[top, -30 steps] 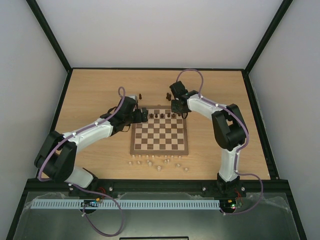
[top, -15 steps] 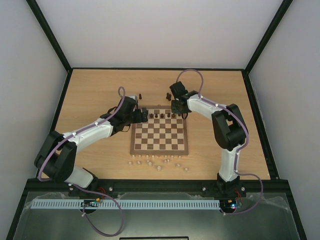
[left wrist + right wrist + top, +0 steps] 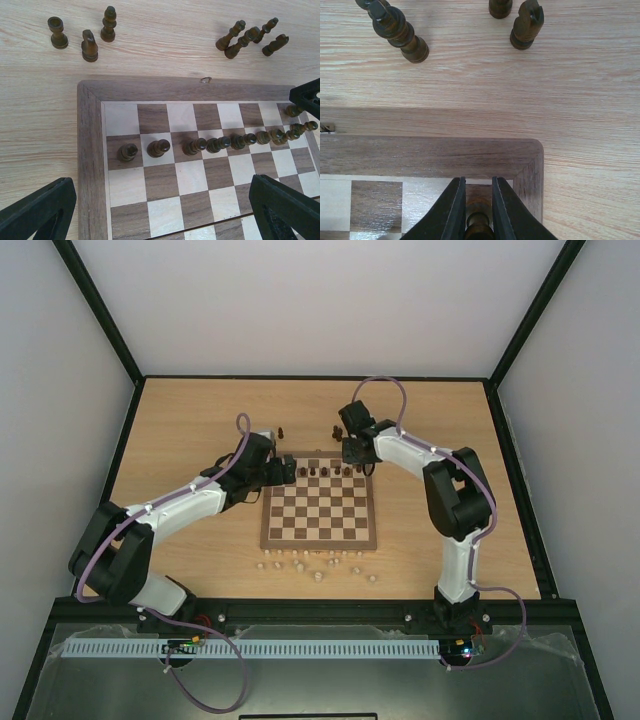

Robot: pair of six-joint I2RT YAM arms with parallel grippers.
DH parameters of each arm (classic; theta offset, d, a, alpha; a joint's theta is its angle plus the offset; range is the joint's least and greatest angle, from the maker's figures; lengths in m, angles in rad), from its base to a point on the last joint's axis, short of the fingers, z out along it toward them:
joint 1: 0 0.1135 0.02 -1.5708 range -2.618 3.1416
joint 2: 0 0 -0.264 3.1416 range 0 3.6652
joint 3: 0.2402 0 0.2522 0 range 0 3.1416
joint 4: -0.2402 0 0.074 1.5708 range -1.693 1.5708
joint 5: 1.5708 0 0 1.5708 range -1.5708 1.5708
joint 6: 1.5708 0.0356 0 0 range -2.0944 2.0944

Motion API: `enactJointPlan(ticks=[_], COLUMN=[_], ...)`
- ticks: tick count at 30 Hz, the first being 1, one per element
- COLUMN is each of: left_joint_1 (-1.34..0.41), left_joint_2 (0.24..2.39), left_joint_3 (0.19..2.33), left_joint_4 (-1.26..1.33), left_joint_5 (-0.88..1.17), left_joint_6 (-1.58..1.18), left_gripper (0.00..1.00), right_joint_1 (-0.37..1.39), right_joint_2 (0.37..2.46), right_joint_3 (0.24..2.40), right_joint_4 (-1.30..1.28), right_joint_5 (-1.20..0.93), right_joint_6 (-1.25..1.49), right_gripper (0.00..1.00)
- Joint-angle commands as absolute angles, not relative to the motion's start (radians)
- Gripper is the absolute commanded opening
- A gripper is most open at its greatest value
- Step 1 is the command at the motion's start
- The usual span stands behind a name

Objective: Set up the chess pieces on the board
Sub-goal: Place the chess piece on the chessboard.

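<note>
The right hand grips a piece upright over the board's far right corner; the left hand hangs open opposite.

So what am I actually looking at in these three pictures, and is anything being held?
Two white robot arms are bolted at the near edge of a wooden table: the left arm and the right arm. The wide picture comes from a camera above and behind them. The other two come from cameras on each wrist, so the dark prongs are that arm's own fingers. On the table lies a chessboard with a row of dark pieces on it. The loose dark pieces stand on the table beyond it, and pale pieces sit along its near side. The left gripper is wide open and empty. The right gripper pinches one dark piece at the board's corner.
</note>
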State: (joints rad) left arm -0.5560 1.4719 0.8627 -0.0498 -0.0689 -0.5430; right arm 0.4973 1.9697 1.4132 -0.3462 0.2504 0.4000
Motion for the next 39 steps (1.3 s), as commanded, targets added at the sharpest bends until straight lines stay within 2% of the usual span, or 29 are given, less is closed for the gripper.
enactJointPlan(ticks=[1, 8, 16, 24, 29, 34, 39], left_joint_1=[-0.555, -0.554, -0.554, -0.555, -0.555, -0.555, -0.555], left_joint_2=[1.463, 1.462, 1.458, 1.453, 1.444, 1.445, 1.441], left_joint_3=[0.851, 0.852, 0.85, 0.852, 0.85, 0.848, 0.849], left_joint_4=[-0.04, -0.038, -0.039, -0.041, -0.043, -0.041, -0.041], left_joint_5=[-0.071, -0.069, -0.069, -0.072, -0.075, -0.069, -0.07], left_joint_6=[-0.541, -0.541, -0.541, -0.541, -0.541, -0.543, -0.543], left_gripper=[0.98, 0.98, 0.98, 0.98, 0.98, 0.98, 0.98], right_joint_1=[0.502, 0.502, 0.502, 0.502, 0.502, 0.502, 0.502], right_joint_2=[1.998, 2.016, 2.015, 1.932, 1.814, 1.756, 1.746], right_joint_3=[1.448, 1.456, 1.454, 1.402, 1.301, 1.235, 1.215], right_joint_4=[-0.379, -0.382, -0.381, -0.376, -0.365, -0.364, -0.351], right_joint_5=[0.273, 0.273, 0.275, 0.285, 0.268, 0.244, 0.218], right_joint_6=[0.39, 0.389, 0.392, 0.399, 0.406, 0.403, 0.398], right_gripper=[0.15, 0.15, 0.21, 0.36, 0.37, 0.31, 0.31])
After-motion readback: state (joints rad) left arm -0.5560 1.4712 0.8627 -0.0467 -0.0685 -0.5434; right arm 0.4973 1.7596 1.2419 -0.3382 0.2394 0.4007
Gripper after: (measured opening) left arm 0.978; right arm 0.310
